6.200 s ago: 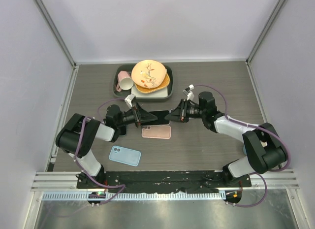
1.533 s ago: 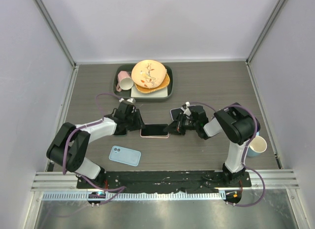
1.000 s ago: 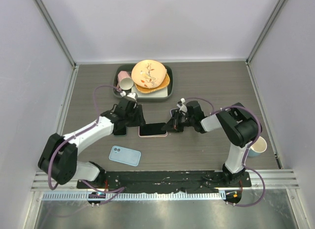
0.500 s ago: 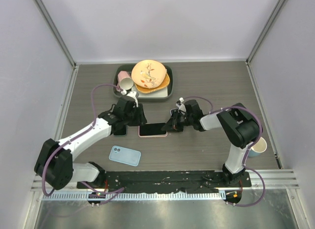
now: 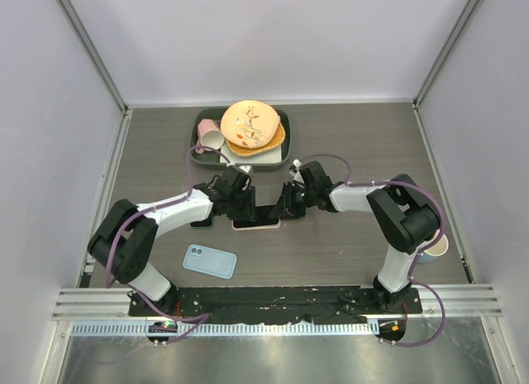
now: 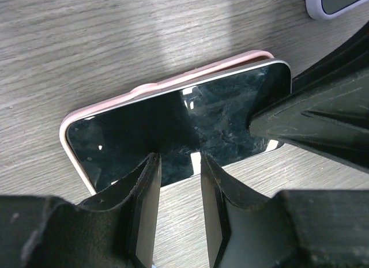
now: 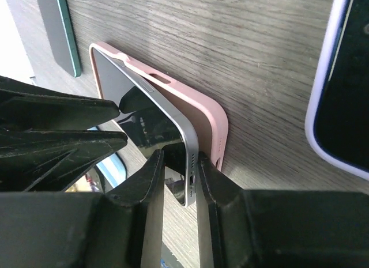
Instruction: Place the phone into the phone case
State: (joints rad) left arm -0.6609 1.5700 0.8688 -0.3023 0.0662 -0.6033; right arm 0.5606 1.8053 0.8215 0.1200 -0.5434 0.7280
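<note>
**Phone down on the case, one end not yet seated**

A few seconds ago the two arms held the phone up between them, with the pink case lying bare on the counter (image 5: 347, 252) underneath. Now the phone (image 6: 173, 124) lies screen-up on the phone case (image 6: 144, 89), and since then both arms have crowded in low over it. To my eye the carrying is done and the pressing-in has begun.

It is not home yet. From the right wrist, the phone's silver end stands tilted clear of the case's pink wall, with a wedge of open case showing beneath it. From the left wrist, the far long edge sits along the pink lip, though I cannot tell whether it has snapped under it.

The right end effector (image 7: 180, 159) is nearly closed and has hold of that raised short end, one finger on either side of the thin edge. The left end effector (image 6: 177, 164) sits at the phone's near long edge with its fingers a narrow gap apart. I see only screen between them, so it grips nothing and looks ready to push down.

I judge the raised end needs lowering and pressing until the lip takes it.
</note>
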